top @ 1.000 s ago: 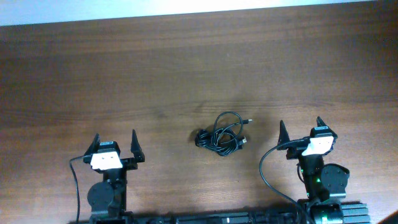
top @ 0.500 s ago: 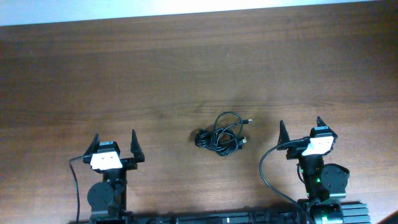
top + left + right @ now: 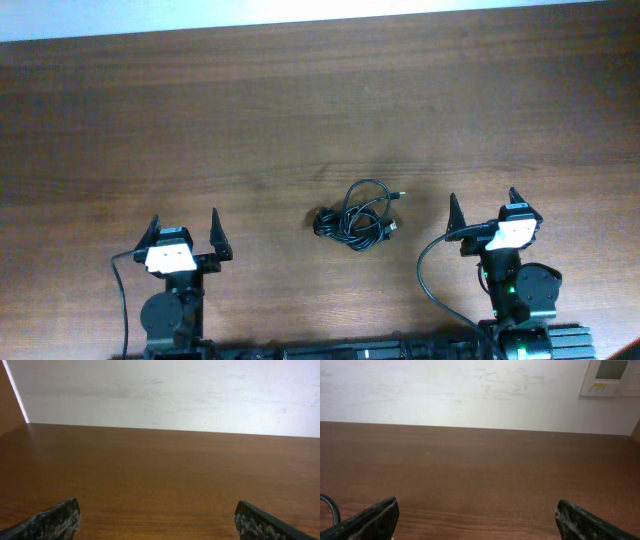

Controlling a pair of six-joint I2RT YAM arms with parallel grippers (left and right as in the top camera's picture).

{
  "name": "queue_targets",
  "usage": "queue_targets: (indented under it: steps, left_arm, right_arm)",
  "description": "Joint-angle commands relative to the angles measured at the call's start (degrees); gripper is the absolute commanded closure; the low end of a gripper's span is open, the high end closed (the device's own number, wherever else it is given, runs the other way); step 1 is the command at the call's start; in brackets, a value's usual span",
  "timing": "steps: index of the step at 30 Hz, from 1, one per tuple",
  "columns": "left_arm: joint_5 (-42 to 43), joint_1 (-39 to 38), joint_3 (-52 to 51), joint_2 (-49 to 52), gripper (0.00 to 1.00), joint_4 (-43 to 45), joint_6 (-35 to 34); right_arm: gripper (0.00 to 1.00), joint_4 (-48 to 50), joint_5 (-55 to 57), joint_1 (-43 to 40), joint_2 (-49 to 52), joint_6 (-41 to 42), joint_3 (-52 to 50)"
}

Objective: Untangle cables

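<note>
Right gripper (image 3: 482, 196) — cables (image 3: 357, 217) leftward, apart

The right gripper (image 3: 477, 519), jaws spread wide, hangs over a brown wooden table (image 3: 480, 470) — white wall (image 3: 445, 390) and a small wall panel (image 3: 612, 377) beyond.

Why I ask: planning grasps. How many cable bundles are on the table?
1. The cables lie bunched mid-table, between left gripper and right gripper, nearer the right; strands may hide within.
</note>
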Motion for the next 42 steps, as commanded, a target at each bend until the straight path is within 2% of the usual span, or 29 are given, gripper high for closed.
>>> queue_targets:
  steps: [1, 23, 31, 42]
  left_arm:
    - [-0.87, -0.15, -0.07, -0.39, 0.01, -0.13, -0.57]
    - [-0.87, -0.17, -0.07, -0.39, 0.01, -0.04, -0.57]
    - [-0.85, -0.17, 0.72, -0.37, 0.01, 2.43, -0.57]
    - [1.97, -0.17, 9.14, 2.80, 0.01, -5.95, -0.52]
  right_arm:
    - [0.02, -0.44, 0.96, 0.37, -0.59, 0.00, -0.26]
    - [0.01, -0.44, 0.96, 0.37, -0.59, 0.00, -0.26]
    - [0.01, -0.42, 0.96, 0.37, -0.59, 0.00, -0.26]
    - [0.01, -0.42, 0.96, 0.37, -0.59, 0.00, -0.26]
